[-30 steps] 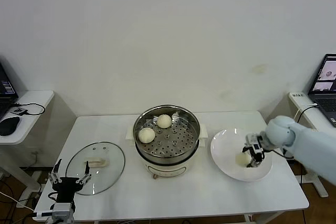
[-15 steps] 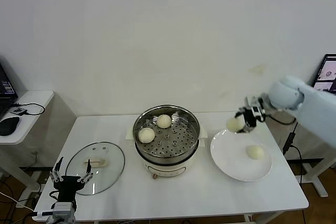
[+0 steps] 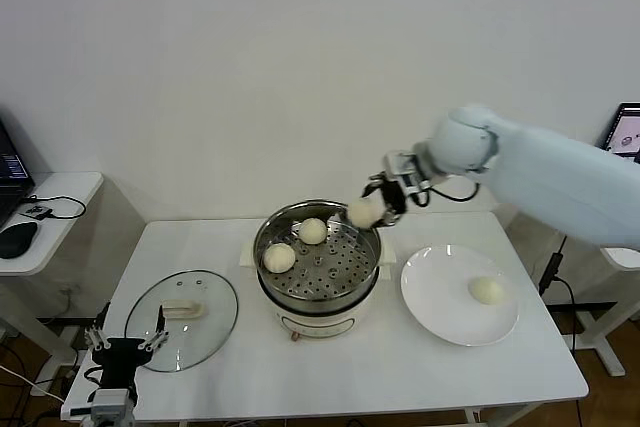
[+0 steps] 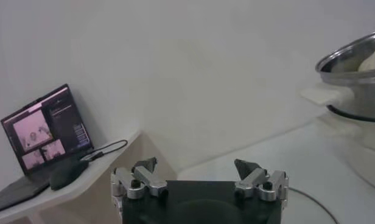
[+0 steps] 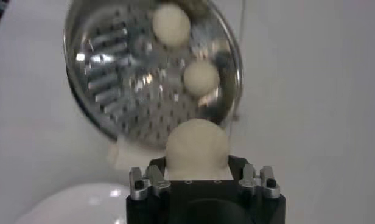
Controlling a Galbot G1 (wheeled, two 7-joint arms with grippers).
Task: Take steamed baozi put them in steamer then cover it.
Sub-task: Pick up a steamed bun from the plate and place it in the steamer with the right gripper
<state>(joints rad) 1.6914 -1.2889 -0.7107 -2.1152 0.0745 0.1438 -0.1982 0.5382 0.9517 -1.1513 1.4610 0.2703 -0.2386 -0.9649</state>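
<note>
Your right gripper (image 3: pixel 372 209) is squeezing a bun (image 3: pixel 360 213) over the steamer's (image 3: pixel 318 257) edge. Two buns are sitting inside, one on the plate (image 3: pixel 440 297). Your left gripper (image 3: pixel 125 345) is waiting, spread wide, by the lid (image 3: pixel 183 307).

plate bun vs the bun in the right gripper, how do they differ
The plate bun lies on the white plate, untouched; the gripped bun is off the table, clamped in the right gripper. The plate bun sits beside the steamer; the gripped bun hangs over its rim. Both are round, smooth and cream-white.
</note>
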